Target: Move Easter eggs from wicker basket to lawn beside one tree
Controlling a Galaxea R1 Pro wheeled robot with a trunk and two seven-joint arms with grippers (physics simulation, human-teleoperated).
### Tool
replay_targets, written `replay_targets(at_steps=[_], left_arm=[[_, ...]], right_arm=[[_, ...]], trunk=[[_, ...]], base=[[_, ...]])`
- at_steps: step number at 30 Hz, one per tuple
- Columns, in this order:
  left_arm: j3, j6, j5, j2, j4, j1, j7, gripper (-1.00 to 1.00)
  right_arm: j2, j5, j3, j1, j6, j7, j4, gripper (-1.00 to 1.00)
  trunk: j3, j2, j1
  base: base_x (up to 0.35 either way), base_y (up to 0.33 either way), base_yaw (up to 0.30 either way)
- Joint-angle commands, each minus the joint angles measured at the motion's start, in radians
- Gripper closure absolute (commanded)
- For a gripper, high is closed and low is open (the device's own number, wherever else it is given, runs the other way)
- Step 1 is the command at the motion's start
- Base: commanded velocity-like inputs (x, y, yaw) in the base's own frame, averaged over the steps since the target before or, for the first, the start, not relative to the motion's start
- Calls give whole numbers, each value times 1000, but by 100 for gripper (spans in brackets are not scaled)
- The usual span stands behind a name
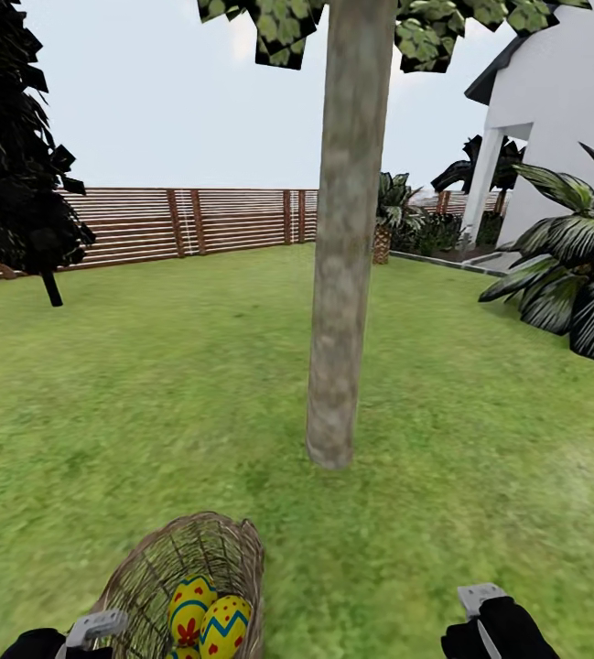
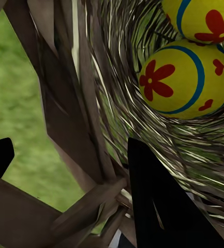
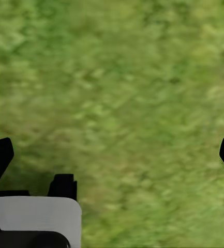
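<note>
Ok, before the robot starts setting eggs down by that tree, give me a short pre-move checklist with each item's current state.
1. Left gripper grips the wicker basket: ok, its fingers straddle the woven rim in the left wrist view.
2. Eggs still in basket: ok, Easter eggs show inside; whether all three are there, cannot tell.
3. Tree close ahead: ok, the grey-brown trunk stands on the lawn just beyond the basket.
4. Right gripper free to pick: ok, open over bare grass with nothing between its fingers.
5. Basket upright: ok, it appears upright with its mouth facing up.
</note>
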Motion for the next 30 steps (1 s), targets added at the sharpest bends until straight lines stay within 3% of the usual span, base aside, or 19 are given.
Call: replay_targets(at_steps=[1, 7, 30], left_arm=[[2, 6, 11, 0, -1, -1, -5, 100], [-2, 5, 9, -1, -3, -1, -5, 100], [1, 6, 11, 0, -2, -1, -3, 100]], right_arm=[[-2, 5, 2, -1, 5, 5, -1, -100], [-2, 5, 2, -1, 5, 5, -1, -100], [0, 5, 2, -1, 5, 5, -1, -100]], trunk=[[-1, -1, 1], [-1, -1, 1], [-73, -162, 89]], base=[[337, 0, 0], [139, 0, 0], [0, 0, 0]])
